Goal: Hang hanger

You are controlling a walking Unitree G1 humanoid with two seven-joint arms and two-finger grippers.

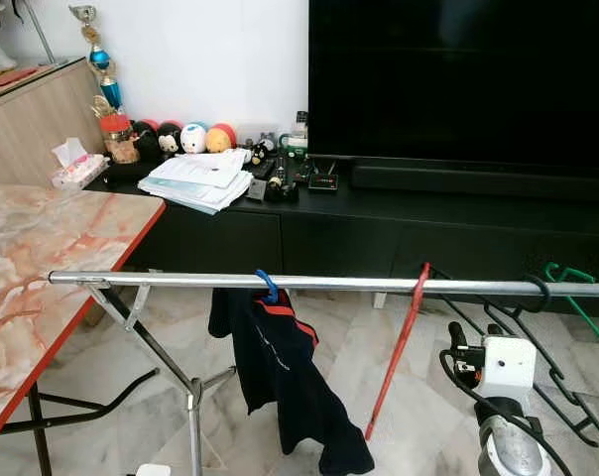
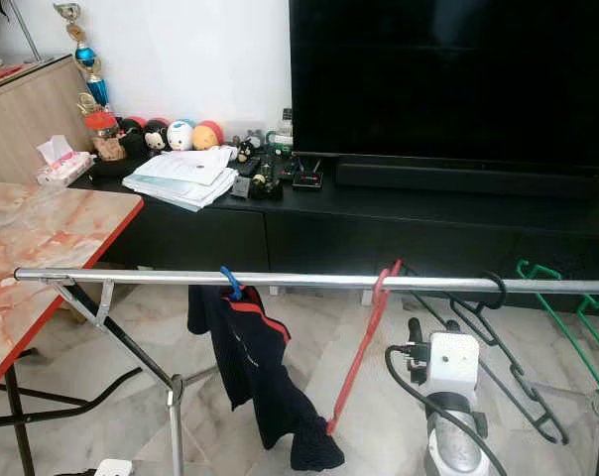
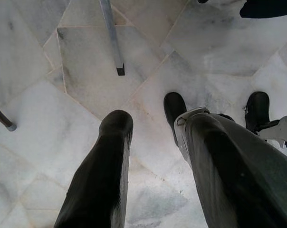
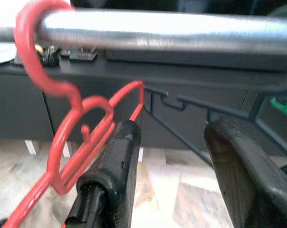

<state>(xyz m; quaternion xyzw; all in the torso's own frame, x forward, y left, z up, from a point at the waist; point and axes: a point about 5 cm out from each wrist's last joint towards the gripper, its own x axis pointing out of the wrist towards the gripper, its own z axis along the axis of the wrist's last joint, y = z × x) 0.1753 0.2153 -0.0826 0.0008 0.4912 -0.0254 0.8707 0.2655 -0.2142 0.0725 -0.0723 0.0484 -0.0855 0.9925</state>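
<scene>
A silver rail [image 1: 180, 280] runs across in front of me. A red hanger [image 1: 407, 327] is hooked over it and hangs slanting down. My right gripper [image 4: 172, 128] is open just below the rail and right of the red hanger, whose wire is clear of the fingers. Nothing sits between the fingers. A blue hanger [image 1: 267, 288] carries a dark garment [image 1: 280, 382] further left. One black hanger and green hangers [image 1: 577, 288] hang on the right. My left gripper [image 3: 155, 123] hangs open above the marble floor.
A marble-topped table [image 1: 42, 258] with a red edge stands at the left. The rack's crossed legs [image 1: 192, 397] stand below the rail. Behind it is a black TV cabinet [image 1: 379, 218] with papers [image 1: 200, 178], toys and a large TV [image 1: 458, 79].
</scene>
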